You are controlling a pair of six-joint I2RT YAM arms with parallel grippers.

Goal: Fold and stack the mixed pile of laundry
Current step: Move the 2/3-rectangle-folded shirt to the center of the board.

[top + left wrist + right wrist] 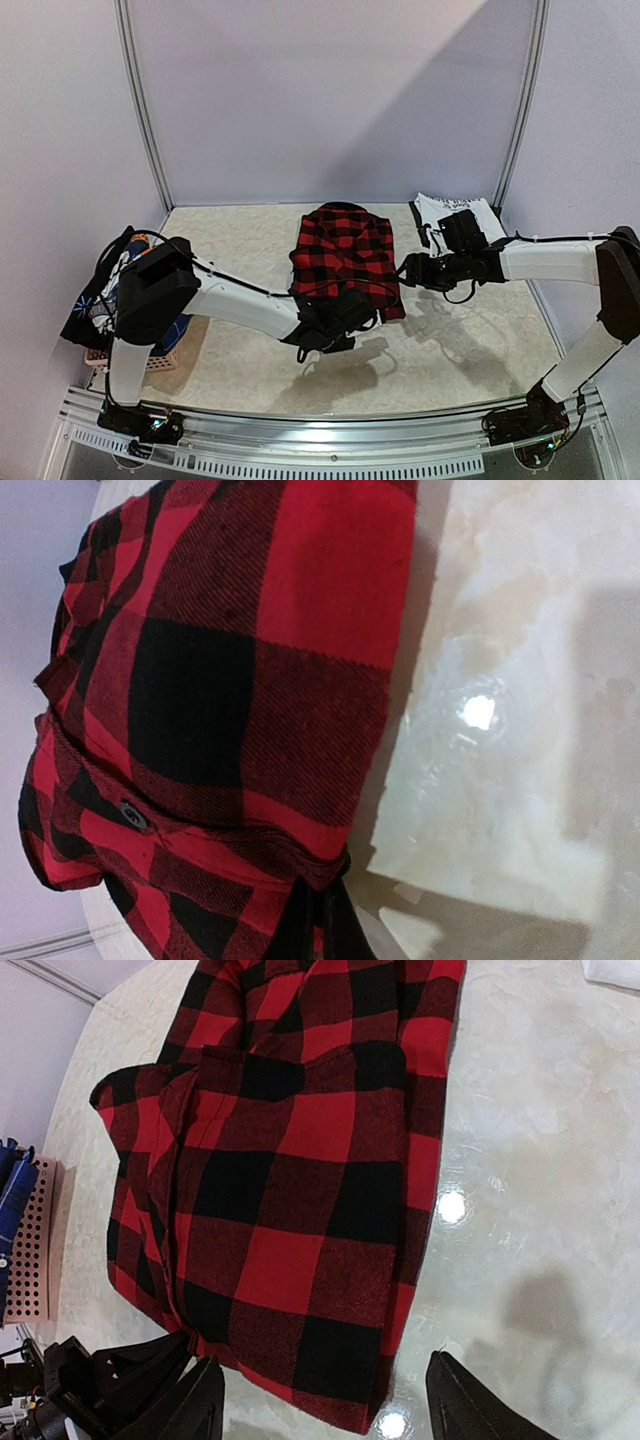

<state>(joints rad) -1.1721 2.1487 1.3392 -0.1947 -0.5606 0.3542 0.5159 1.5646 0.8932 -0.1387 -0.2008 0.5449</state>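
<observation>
Gripping the near hem of the red plaid shirt [345, 250], lying mid-worktop [460, 345], with the left pincer [335, 318] shut. Holding the right pincer [322, 1405] open just above the shirt's near right corner. Risks lifting one side alone, bunching the layers, or sliding the shirt askew across the glossy surface.

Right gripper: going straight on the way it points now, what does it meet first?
Probably the nearest edge of the red-and-black plaid flannel shirt, just ahead of its open fingers; depth is unclear.
</observation>
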